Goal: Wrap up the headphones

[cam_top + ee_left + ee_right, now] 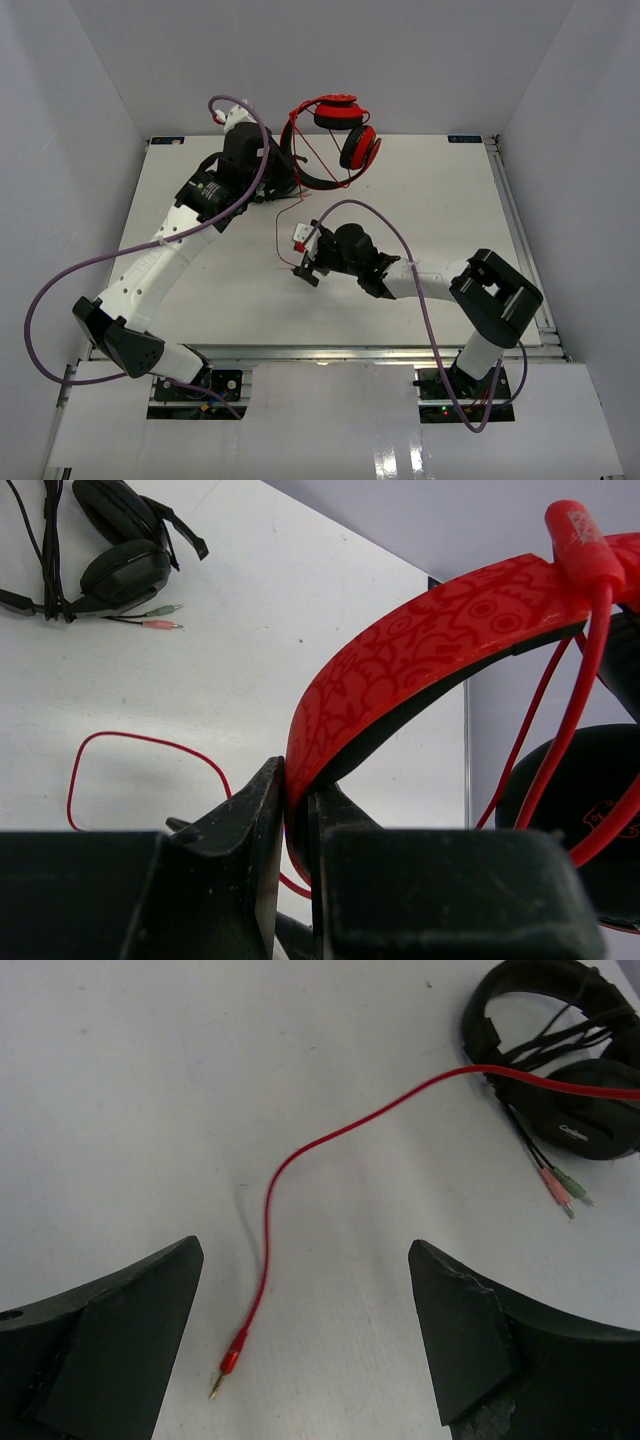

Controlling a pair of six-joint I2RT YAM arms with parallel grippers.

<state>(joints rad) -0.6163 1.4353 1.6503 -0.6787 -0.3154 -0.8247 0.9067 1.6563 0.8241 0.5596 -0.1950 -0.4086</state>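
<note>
The red headphones (338, 112) hang above the far middle of the table. My left gripper (283, 165) is shut on their red patterned headband (420, 650), pinched between both fingers (297, 790). A black-padded earcup (580, 800) hangs at the right of the left wrist view. The thin red cable (300, 1155) trails down and across the table, with a loop (140, 742) lying flat. It ends in a red plug with a gold tip (232, 1360). My right gripper (303, 262) is open and empty (305, 1330), low over the table, with the plug lying just inside its left finger.
All-black headphones (125, 570) lie on the table beyond the cable, also in the right wrist view (580, 1110), with pink and green plugs (560, 1188) beside them. Grey walls enclose the table on three sides.
</note>
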